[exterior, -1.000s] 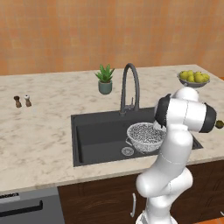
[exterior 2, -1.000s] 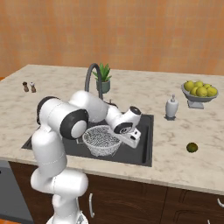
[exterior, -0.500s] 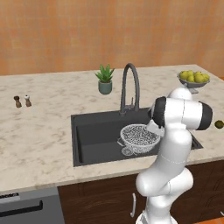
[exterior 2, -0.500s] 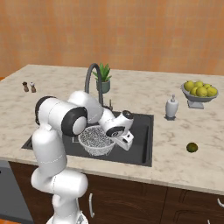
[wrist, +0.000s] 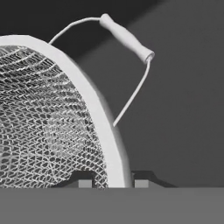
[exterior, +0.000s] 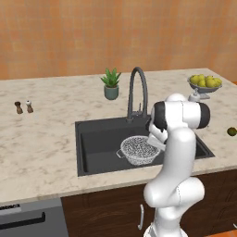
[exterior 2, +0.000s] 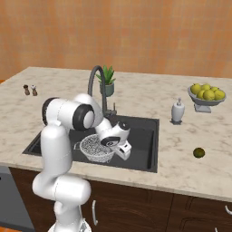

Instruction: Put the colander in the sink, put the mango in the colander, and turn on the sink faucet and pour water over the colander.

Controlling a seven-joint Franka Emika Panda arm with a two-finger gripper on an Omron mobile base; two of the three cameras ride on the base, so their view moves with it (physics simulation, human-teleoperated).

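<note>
Hand view: pincer (wrist: 109, 183) clamped on rim of colander (wrist: 48, 118), one fingertip (wrist: 85, 181) inside the mesh, other outside. Wire side handle w/ white grip arches up beyond the rim; dark sink (wrist: 183, 109) wall behind. Base views don't give this grip detail.

Left base view: colander (exterior: 138, 150) sits in sink (exterior: 92, 143), near centre, arm bent down over its right side. Sink faucet (exterior: 138, 90) stands behind basin, spout arched toward it. Mango (exterior: 232, 131) on tabletop (exterior: 41, 139) far right, well apart from sink. Potted plant (exterior: 111, 84) left of faucet. Two shakers (exterior: 23, 107) far left. Fruit bowl (exterior: 205, 84) back right.

Right base view: same scene from other side; colander (exterior 2: 96, 147) at near-middle part of sink (exterior 2: 142, 140), arm's wrist lying over it. Shows soap dispenser (exterior 2: 177, 111) right of sink, partly hidden by arm in left view. Mango (exterior 2: 198, 152) lone on tabletop (exterior 2: 181, 149), nearer front edge.

Counts: 1 colander, 1 mango, 1 faucet, 1 plant, 2 shakers, 1 dispenser, 1 bowl of yellow fruit.

Vs. earlier: colander has shifted leftward across the basin and sits lower; a sec ago it was just right of the middle. Grip unchanged. Mango hasn't moved.
</note>
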